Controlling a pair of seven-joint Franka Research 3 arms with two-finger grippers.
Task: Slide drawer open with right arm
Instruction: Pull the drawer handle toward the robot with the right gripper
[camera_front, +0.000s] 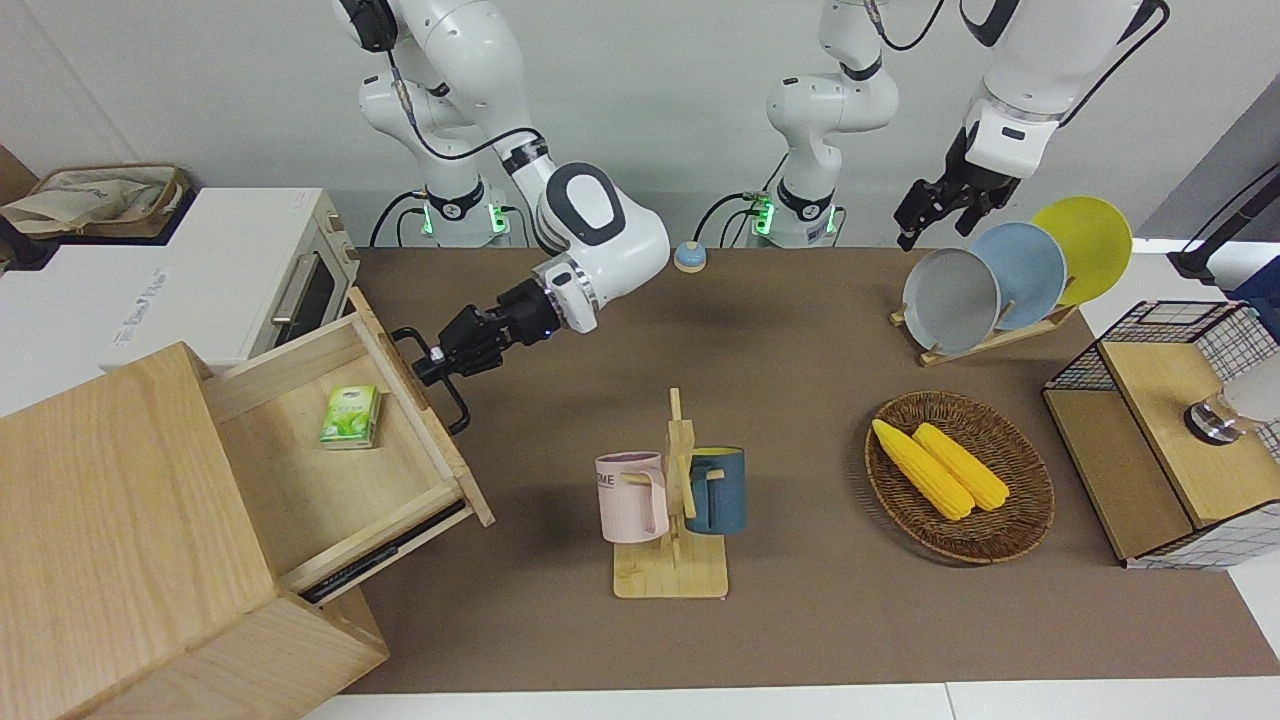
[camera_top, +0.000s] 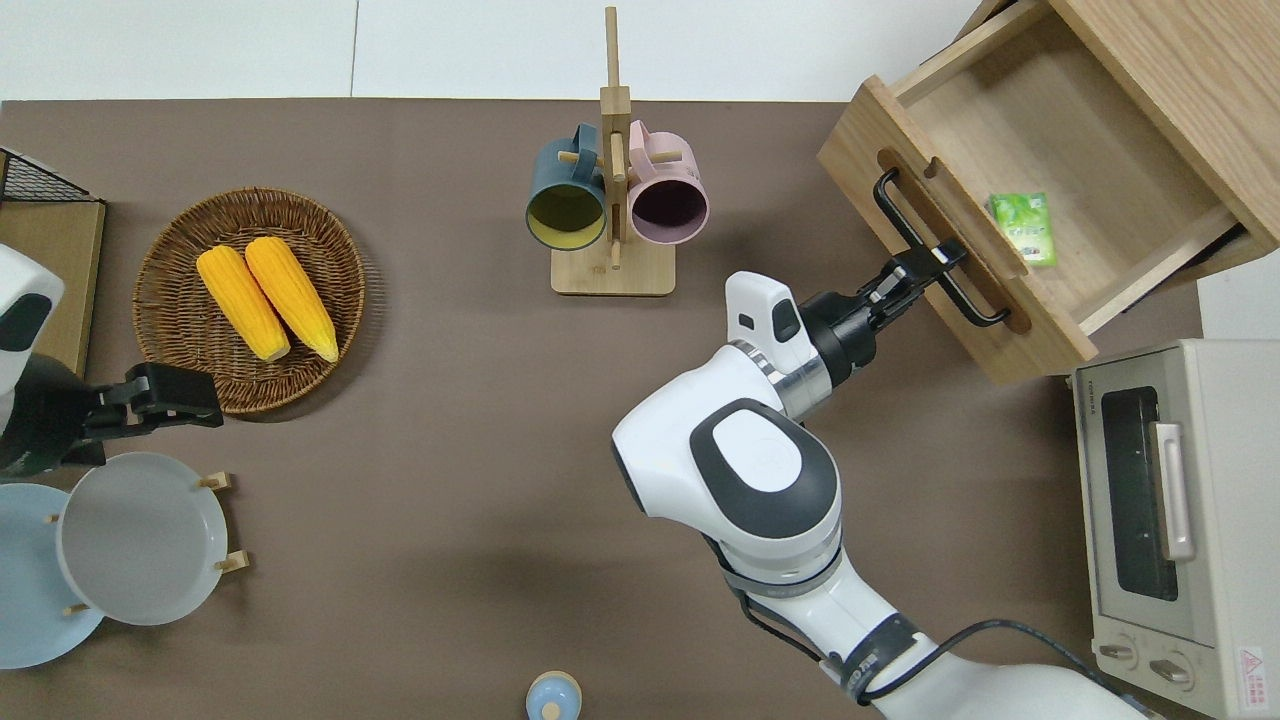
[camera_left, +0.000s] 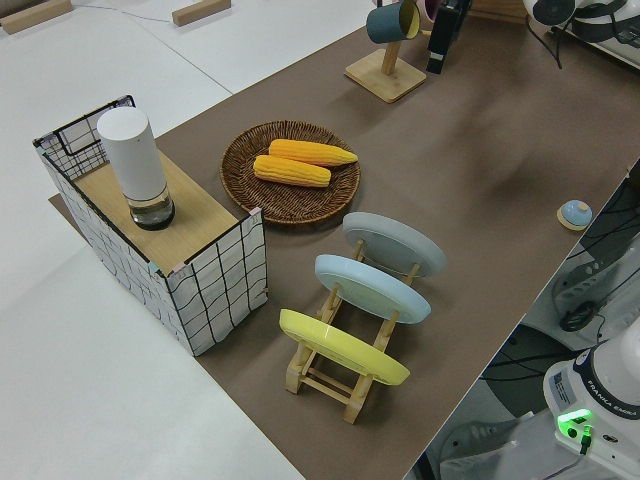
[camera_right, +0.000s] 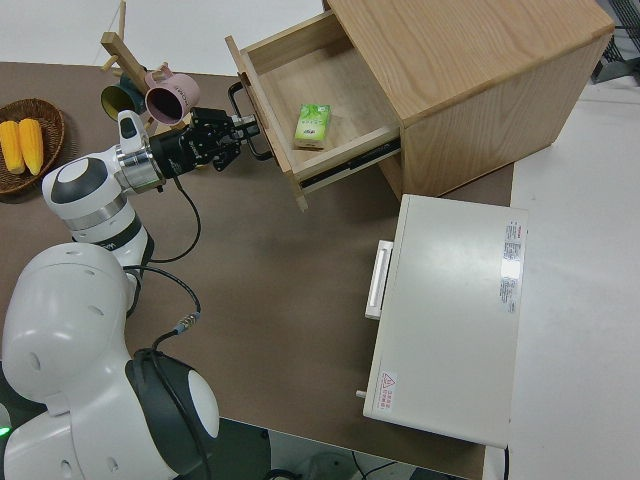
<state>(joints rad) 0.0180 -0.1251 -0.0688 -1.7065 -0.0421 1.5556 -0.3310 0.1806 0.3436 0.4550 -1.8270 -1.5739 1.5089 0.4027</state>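
Right gripper (camera_top: 935, 262) clamps the open drawer (camera_top: 1040, 190) handle (camera_top: 925, 248) (left arm parked)

White arms (camera_top: 740, 480), black joint caps

The drawer (camera_front: 340, 450) is showing matt, pale, grained wood; its handle (camera_top: 935, 255) is showing smooth black metal; the basket (camera_front: 960, 475) is showing rough wicker.

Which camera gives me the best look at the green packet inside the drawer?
The overhead view: it looks straight into the open drawer at the green packet, lying on the floor, partly hidden by the front panel. Front and right side views show it too, at a slant. The left side view misses it.
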